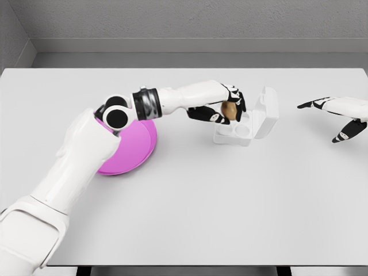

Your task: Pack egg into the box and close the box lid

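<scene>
The fingers (221, 117) of the left hand (225, 109) are clamped on the egg (229, 109), held over the open box (244, 123), apparently not yet seated. The right hand (339, 114) is held spread, well apart.

Pink plate (135, 150) half behind left arm (80, 155)

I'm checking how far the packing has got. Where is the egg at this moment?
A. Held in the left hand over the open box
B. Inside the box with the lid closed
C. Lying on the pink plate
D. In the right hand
A: the left hand has its fingers wrapped around the brown egg just above the white box, whose lid stands open, while the right hand hovers empty off to the side.
</scene>
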